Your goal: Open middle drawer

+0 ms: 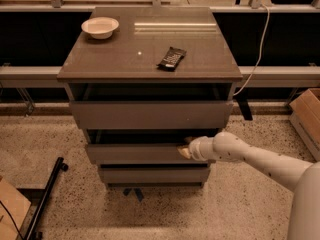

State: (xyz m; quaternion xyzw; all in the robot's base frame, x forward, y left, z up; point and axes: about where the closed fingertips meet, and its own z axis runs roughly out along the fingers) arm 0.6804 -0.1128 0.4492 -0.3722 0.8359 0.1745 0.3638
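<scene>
Desk (pixel 150 59), grey-brown, carries a white bowl (pixel 100 27) and a dark packet (pixel 172 58); beneath, the middle drawer (pixel 130 154) stands slightly out, a dark gap above its front; the tool (pixel 184 151) sits at that front's upper right edge; wide or narrow cannot be told.

No legible text, label, brand, number or sign is found on any surface. The dark packet (pixel 172 58) on the cabinet top (pixel 125 59) shows faint pale markings, none readable. The middle drawer (pixel 135 154) has a plain front panel. The cardboard box (pixel 306 115) at the right edge shows no readable print. The gripper (pixel 185 150) sits at the right end of the middle drawer's upper edge and shows no readable marking. The white arm (pixel 250 158) behind it carries small dark dots, not characters.
</scene>
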